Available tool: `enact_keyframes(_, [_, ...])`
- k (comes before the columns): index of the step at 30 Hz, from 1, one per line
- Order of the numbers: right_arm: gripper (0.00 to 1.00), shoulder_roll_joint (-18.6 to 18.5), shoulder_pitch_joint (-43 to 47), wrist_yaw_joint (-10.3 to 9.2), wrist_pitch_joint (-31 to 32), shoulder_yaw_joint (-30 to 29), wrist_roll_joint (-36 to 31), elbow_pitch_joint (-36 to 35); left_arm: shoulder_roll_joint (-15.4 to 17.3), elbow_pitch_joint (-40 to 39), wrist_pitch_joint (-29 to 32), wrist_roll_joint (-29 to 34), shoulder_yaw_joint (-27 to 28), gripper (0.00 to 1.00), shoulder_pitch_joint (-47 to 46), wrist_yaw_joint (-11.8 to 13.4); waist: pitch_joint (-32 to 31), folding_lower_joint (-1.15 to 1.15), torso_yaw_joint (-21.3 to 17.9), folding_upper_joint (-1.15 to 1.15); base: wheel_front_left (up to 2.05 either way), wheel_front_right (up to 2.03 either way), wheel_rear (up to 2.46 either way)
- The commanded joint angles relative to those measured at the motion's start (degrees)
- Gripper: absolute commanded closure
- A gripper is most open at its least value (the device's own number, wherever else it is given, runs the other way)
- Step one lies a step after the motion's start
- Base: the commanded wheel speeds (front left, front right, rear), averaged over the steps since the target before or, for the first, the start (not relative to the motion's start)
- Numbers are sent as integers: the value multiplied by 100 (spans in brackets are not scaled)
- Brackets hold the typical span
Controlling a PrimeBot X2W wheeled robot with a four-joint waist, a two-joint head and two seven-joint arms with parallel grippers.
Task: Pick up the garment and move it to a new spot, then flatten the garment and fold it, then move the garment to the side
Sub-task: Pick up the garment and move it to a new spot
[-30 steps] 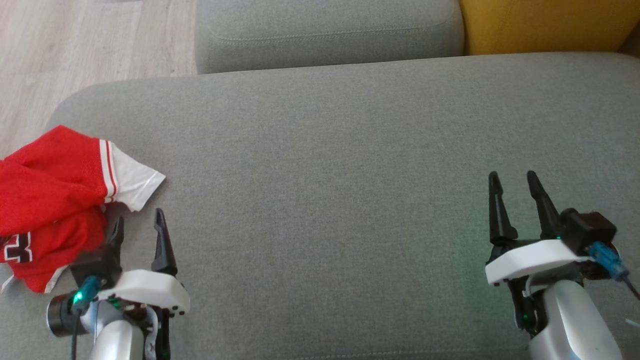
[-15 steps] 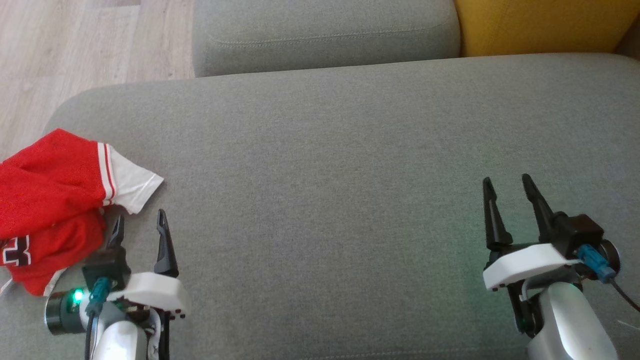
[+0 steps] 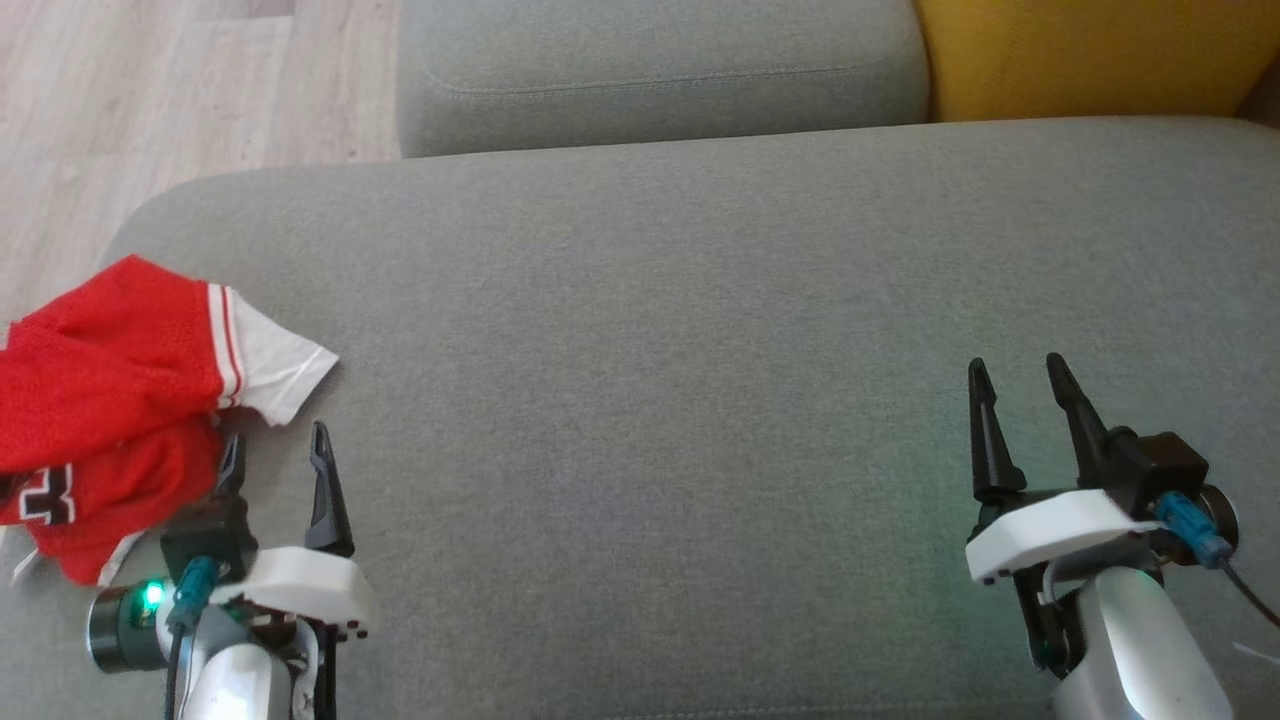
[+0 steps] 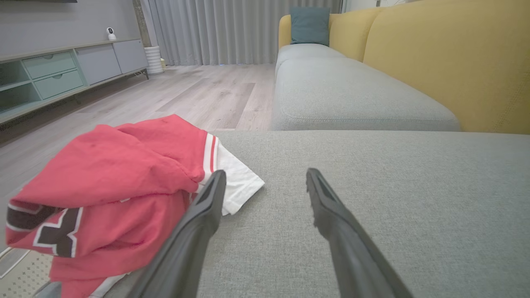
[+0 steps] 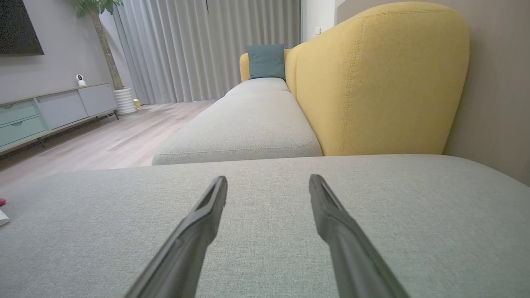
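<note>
The garment (image 3: 110, 380) is a crumpled red jersey with a white, red-striped sleeve and a dark letter patch, heaped at the left end of the grey cushion (image 3: 660, 330). My left gripper (image 3: 275, 445) stands open just right of it, its left finger close beside the red cloth, nothing between the fingers. From the left wrist the garment (image 4: 112, 182) bulges left of the left gripper (image 4: 265, 178). Far to the right, my right gripper (image 3: 1015, 375) is open over bare cushion, also seen as the right gripper (image 5: 268, 182) in its own view; a red and white scrap of garment (image 5: 2, 209) peeks in there.
The cushion's left edge drops to pale wood floor (image 3: 130, 100). A second grey seat (image 3: 660, 70) lies beyond, with a yellow backrest (image 3: 1090, 50) at the far right. A low cabinet (image 4: 49, 78) stands across the room.
The whole head view has shifted slightly, so the camera moved. Both grippers stay open, and the garment lies as it did.
</note>
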Motion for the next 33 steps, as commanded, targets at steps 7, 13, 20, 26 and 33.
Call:
enact_keyframes(7, [0, 1, -269, -5, -63, 297, 55, -179, 42, -115, -71, 29, 179, 0, -330, -59, 5, 0, 554, 0, 0, 0, 0])
enact_keyframes(13, [0, 5, -196, -5, -63, 442, 161, -148, 48, -107, -71, 39, 230, 0, -315, -67, -20, 0, 1320, 0, 0, 0, 0])
enact_keyframes(20, [0, 6, -165, -5, -63, 641, 314, -140, 111, -76, -71, 27, 404, 0, -200, -35, -20, 0, 2178, 0, 0, 0, 0])
enact_keyframes(26, [0, 6, -175, -5, -63, 777, 376, -132, 103, -193, -71, 22, 512, 0, -16, 55, 10, 0, 2734, 0, 0, 0, 0])
enact_keyframes(33, [0, 7, -259, -5, -63, 925, 398, -105, 99, -182, -71, -38, 636, 0, 30, 5, 91, 0, 2986, 0, 0, 0, 0])
